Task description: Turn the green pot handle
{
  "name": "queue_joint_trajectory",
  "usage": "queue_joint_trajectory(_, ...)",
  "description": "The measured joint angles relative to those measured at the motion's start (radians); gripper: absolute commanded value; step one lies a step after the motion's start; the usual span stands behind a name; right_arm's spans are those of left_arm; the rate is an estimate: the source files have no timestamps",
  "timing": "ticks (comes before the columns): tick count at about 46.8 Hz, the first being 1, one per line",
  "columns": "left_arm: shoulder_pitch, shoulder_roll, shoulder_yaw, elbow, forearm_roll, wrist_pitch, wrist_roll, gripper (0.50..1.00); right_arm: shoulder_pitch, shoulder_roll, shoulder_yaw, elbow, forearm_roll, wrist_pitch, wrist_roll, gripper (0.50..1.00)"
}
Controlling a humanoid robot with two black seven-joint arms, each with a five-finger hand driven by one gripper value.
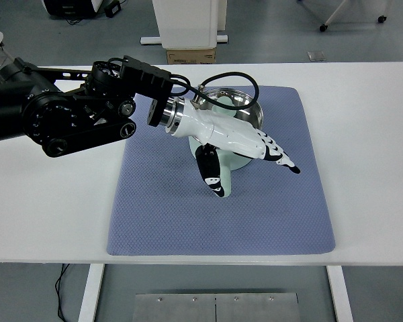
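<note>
A: Where does the green pot (245, 115) sit?
B: On the blue mat (221, 208), in its far half, mat spread on the white surface (369, 168). The pot is pale green outside, shiny metal inside. Its handle (221, 191) points toward the near edge, partly hidden.

A: Left robot hand (242, 144)?
B: Comes in from the left on a black arm and lies across the near side of the pot. Four fingers (279, 154) stretch out flat, pointing right and near, off the pot's right flank. Thumb (211, 176) points down along the handle, over it. The robot hand is apart, not clamped on anything that I can see.

A: Contact with the handle?
B: Thumb overlaps it; touching or just above, can't tell
</note>
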Motion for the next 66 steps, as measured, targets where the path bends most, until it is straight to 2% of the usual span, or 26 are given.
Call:
queue_joint_trajectory(9, -0.036, -0.002, 0.026, 0.002, 0.064, -0.041, 0.000, 1.000, 0.000, 0.000, 0.000, 0.000, 0.000, 0.000, 0.000, 1.000)
queue_joint_trajectory(20, -0.090, -0.007, 0.082, 0.002, 0.090, -0.064, 0.000, 1.000, 0.000, 0.000, 0.000, 0.000, 0.000, 0.000, 0.000, 1.000)
queue_joint_trajectory(42, -0.147, -0.010, 0.084, 0.000, 0.175, -0.189, 0.000, 1.000, 0.000, 0.000, 0.000, 0.000, 0.000, 0.000, 0.000, 1.000)
queue_joint_trajectory(66, -0.194, -0.071, 0.104, 0.000, 0.282, -0.260, 0.000, 1.000, 0.000, 0.000, 0.001, 0.000, 0.000, 0.000, 0.000, 1.000)
